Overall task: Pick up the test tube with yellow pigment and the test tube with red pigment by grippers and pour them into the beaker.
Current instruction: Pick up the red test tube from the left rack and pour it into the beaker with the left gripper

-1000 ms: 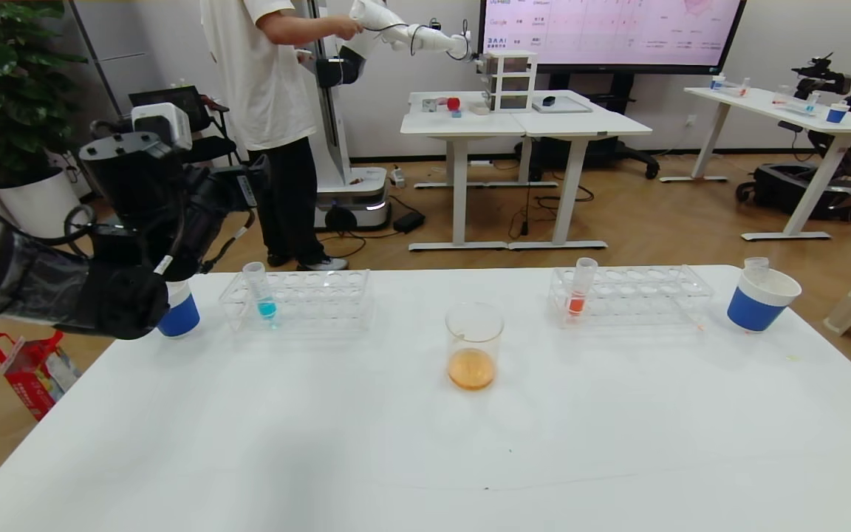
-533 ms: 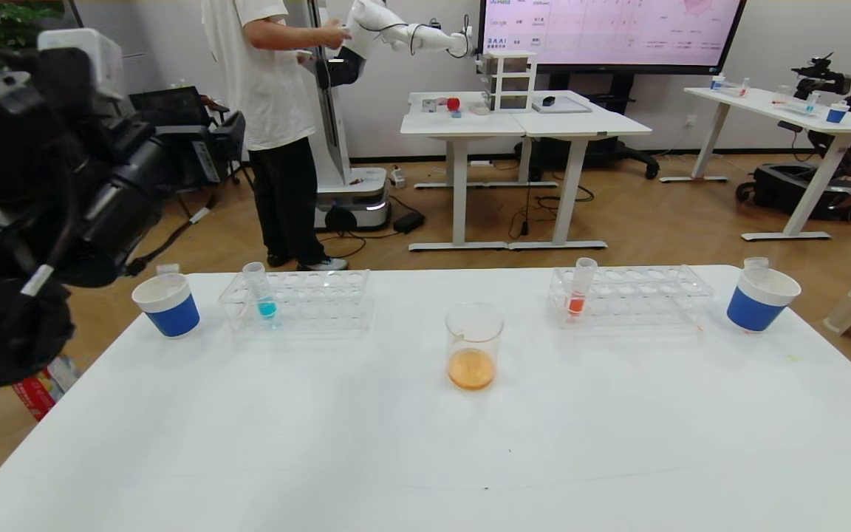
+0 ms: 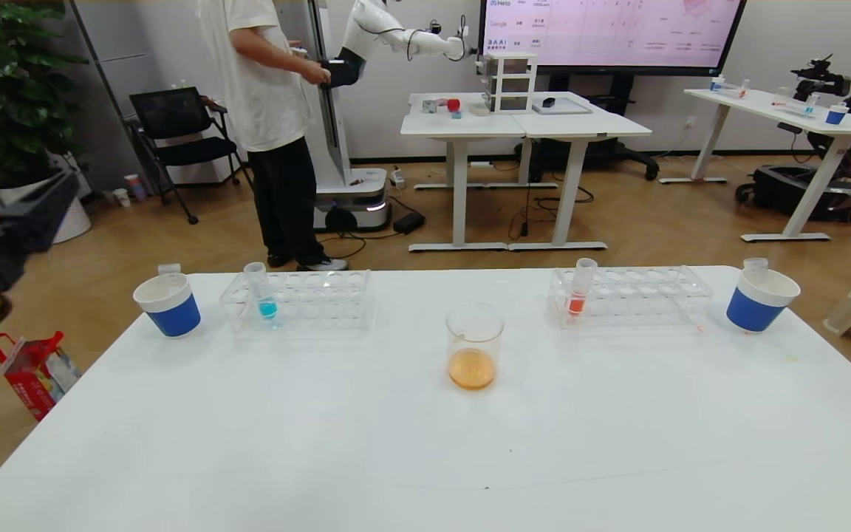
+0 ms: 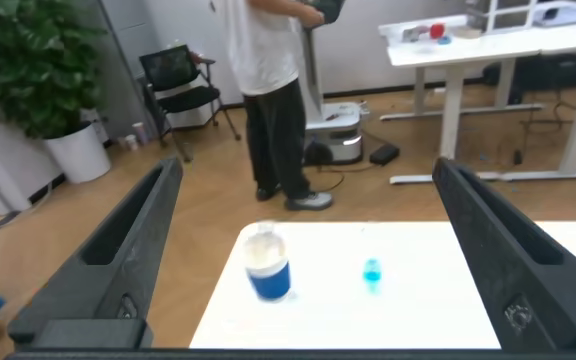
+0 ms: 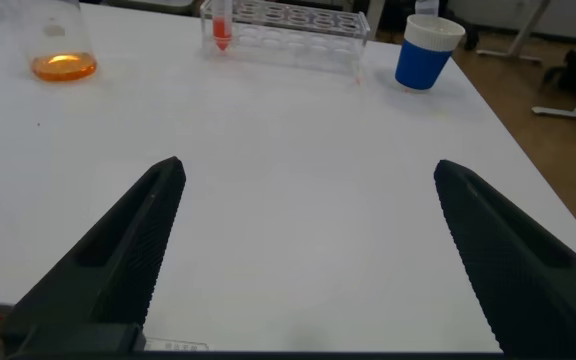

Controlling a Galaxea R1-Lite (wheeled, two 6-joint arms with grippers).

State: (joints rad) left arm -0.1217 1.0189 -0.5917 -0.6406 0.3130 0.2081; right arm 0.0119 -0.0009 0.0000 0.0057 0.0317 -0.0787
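White tabletop (image 3: 322,443) filled your view, and at its middle stood the beaker (image 3: 474,346), already holding a shallow layer of orange liquid — so by my reckoning both pours were done. One tube with reddish liquid (image 3: 580,287) stood upright in the right-hand rack (image 3: 632,295); whether it was the task's red one or its orange lookalike I could not tell. No yellow tube showed anywhere. A blue tube (image 3: 259,290) sat in the left rack (image 3: 300,299), with a paper cup (image 3: 168,304) beyond it and another cup (image 3: 760,298) at the far right, each with a clear rim poking out.

Your left gripper (image 4: 308,260) hung off the table's left edge, jaws spread wide and empty, looking level out past the cup. Your right gripper (image 5: 303,250) hovered low over bare table, also released.

Mind the risk — reaching again for that racked tube could pour the wrong colour, and a low right arm could clip the beaker.
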